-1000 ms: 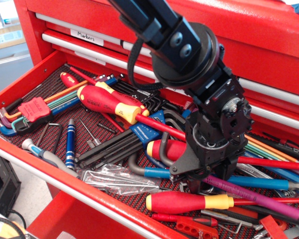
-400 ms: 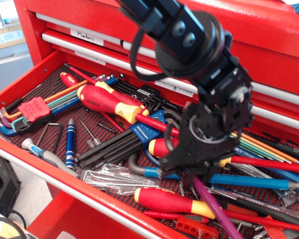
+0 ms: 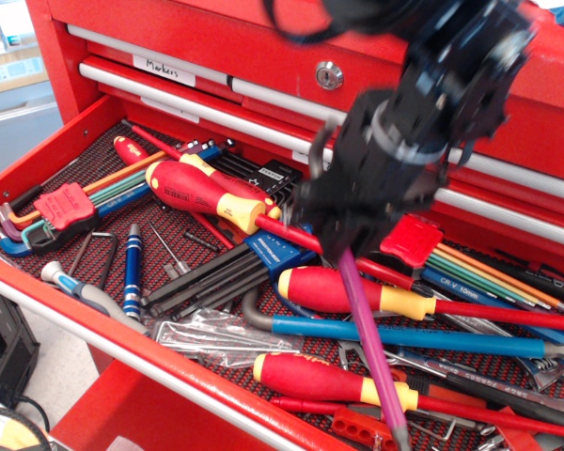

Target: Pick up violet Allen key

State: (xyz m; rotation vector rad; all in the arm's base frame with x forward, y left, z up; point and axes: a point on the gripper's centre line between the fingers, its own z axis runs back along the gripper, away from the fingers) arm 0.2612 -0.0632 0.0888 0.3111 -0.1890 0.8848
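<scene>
The gripper [image 3: 343, 246] hangs above the open drawer [image 3: 38, 160], jaws clamped on the top of the violet key [image 3: 368, 348], which slants down over the clutter — its tip near the frame's lower edge. Beneath it lie a blue key [image 3: 404, 336], two red-and-yellow screwdrivers [image 3: 343, 291] and a red holder [image 3: 412, 242] of coloured keys. Since 0.4 s ago the gripper has risen — the key is lifted higher, and the blue key is uncovered.

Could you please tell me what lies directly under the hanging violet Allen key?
The violet Allen key, held in the gripper, crosses above a red-and-yellow screwdriver, the long blue key and another screwdriver. Its short end sticks up to the left of the jaws.
</scene>
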